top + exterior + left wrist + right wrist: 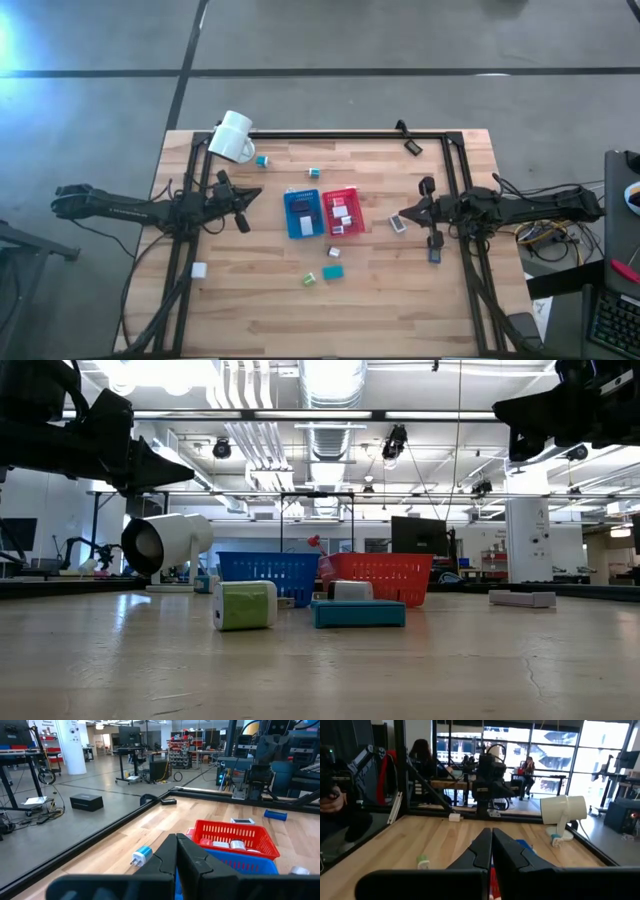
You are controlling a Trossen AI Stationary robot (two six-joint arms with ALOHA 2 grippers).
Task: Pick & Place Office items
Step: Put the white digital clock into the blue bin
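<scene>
Small office items lie scattered on the wooden table: a green block (310,280), a teal block (333,271), a white block (198,269), and teal pieces (262,160) near the far edge. Some white pieces lie in the red tray (343,211). It stands beside the blue tray (303,213) at the table's middle. My left gripper (257,191) hovers shut to the left of the blue tray. My right gripper (393,217) hovers shut to the right of the red tray, above a small white item (399,227). Neither holds anything.
A large white lamp-like device stands at the far left. Dark items lie at the far right (412,147) and near the right arm (435,255). A black frame (330,134) borders the table. Bare wood lies along the near edge.
</scene>
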